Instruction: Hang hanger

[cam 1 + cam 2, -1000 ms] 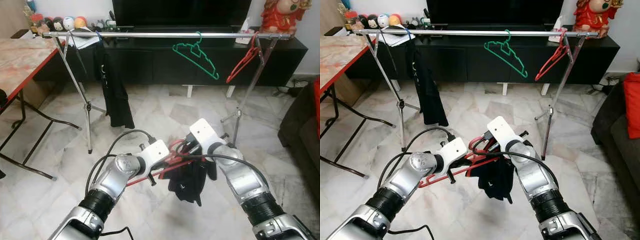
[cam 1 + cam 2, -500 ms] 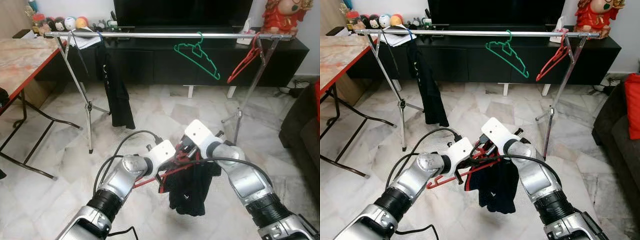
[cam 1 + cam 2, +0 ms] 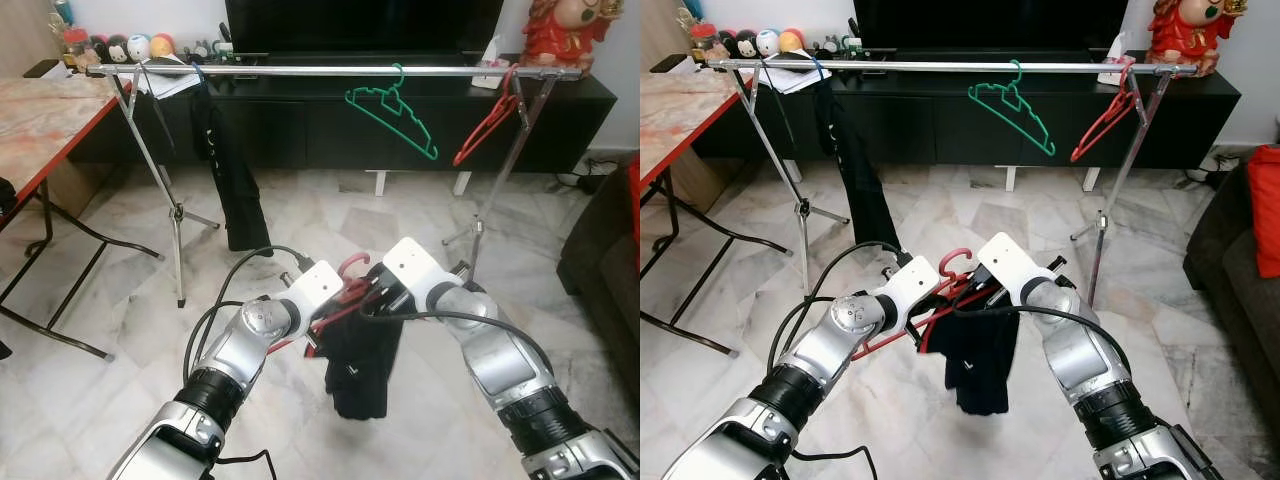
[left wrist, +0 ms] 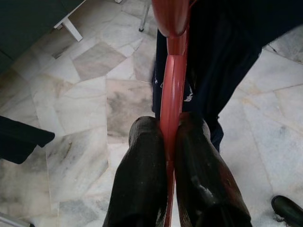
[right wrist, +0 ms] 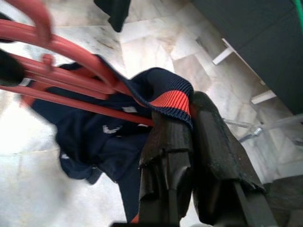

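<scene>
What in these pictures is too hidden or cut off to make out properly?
- Dark garment, eye views: it hangs bunched on the red hanger, so its type and the hanger's far arm stay hidden.
- Left claw, left wrist view: the fingers cover the hanger part they pinch.
- Right claw, right wrist view: the collar hides what lies between the fingers.
- Figurine, left eye view: cut off by the top edge.

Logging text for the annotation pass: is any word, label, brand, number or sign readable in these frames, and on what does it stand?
No text can be read.
Dark garment on the red hanger: small white marks, too blurred to read.
Black garment hanging on the rail: a small white mark, too small to read.
White papers at the rail's left end: no legible print.
</scene>
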{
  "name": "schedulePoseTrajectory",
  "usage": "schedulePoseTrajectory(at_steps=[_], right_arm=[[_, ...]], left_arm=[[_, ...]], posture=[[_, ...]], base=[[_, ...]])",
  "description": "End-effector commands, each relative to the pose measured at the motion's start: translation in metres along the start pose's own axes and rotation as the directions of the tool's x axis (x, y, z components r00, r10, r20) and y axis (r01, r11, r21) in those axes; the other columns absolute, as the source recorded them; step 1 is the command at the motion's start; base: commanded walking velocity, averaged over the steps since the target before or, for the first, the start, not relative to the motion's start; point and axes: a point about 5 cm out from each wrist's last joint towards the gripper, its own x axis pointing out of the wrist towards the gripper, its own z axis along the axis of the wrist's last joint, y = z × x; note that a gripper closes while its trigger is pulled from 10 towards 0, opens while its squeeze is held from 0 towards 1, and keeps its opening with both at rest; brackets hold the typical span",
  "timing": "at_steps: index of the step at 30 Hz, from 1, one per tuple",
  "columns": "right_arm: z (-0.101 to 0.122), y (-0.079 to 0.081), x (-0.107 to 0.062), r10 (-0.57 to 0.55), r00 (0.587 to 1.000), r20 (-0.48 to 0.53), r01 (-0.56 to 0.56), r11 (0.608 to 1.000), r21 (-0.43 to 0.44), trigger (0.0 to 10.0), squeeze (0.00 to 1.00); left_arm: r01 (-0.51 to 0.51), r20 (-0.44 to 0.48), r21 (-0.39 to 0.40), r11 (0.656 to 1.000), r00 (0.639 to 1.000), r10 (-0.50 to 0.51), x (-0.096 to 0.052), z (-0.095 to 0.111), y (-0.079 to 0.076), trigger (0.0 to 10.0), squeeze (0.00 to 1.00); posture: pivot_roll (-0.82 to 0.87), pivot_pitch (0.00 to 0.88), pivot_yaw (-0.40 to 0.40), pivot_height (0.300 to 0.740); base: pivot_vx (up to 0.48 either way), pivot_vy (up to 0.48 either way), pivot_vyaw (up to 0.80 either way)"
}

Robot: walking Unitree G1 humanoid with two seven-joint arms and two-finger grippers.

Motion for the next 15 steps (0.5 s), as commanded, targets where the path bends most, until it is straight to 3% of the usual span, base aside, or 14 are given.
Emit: schedulePoseTrajectory(at_steps=[1, 9, 15], right_arm=[[0.010, 0.004, -0.002, 0.019, 0.999, 0.038, -0.019, 1.000, 0.008, 10.0, 0.00], [0.018, 0.012, -0.005, 0.062, 0.995, 0.072, -0.064, 0.998, 0.028, 10.0, 0.00], [0.022, 0.019, -0.008, 0.080, 0.995, 0.061, -0.082, 0.996, 0.026, 10.0, 0.00]], left_arm=[[-0.008, 0.031, 0.009, 1.000, 0.999, 0.008, 0.001, 0.008, 0.004, 10.0, 0.00], [0.014, 0.049, -0.010, 1.000, 0.999, -0.014, 0.002, 0.010, -0.001, 10.0, 0.00], [-0.046, 0.106, -0.031, 0.998, 0.993, 0.049, 0.004, 0.019, 0.002, 10.0, 0.00]], posture=[[-0.14, 0.033, 0.052, 0.740], [-0.15, 0.033, 0.052, 0.740], [-0.15, 0.036, 0.052, 0.740]], base=[[0.000, 0.000, 0.00], [0.000, 0.000, 0.00], [0.000, 0.000, 0.00]])
